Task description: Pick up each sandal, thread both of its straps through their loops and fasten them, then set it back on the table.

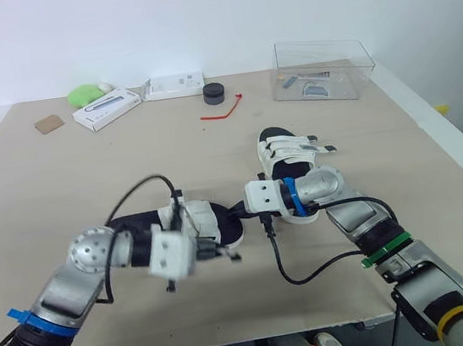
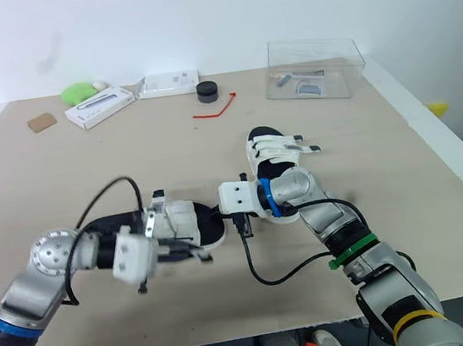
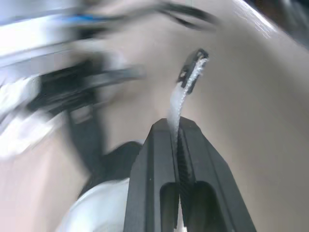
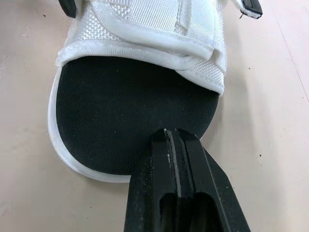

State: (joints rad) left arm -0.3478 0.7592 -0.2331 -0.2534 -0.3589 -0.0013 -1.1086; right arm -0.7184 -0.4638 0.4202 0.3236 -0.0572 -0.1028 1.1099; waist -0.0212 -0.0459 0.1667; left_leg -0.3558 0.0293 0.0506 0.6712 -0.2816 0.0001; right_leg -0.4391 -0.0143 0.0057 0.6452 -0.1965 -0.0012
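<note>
- Clamping the strap (image 3: 186, 82) just below its black tip, the left gripper (image 3: 177, 130) holds it beside the near sandal (image 1: 208, 220) on the table (image 1: 63, 187).
- The right gripper (image 4: 173, 137) is pressed closed at this sandal's sole rim; the far sandal (image 1: 287, 153) lies just beyond.
- The thin strap may slip out if it is pulled sideways.
- No writing on the far white boxes (image 1: 105, 109) can be read.

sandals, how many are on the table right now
2. The near sandal is at the front centre, its strap pinched in the left gripper; the far sandal sits behind it to the right. None looks hidden.
</note>
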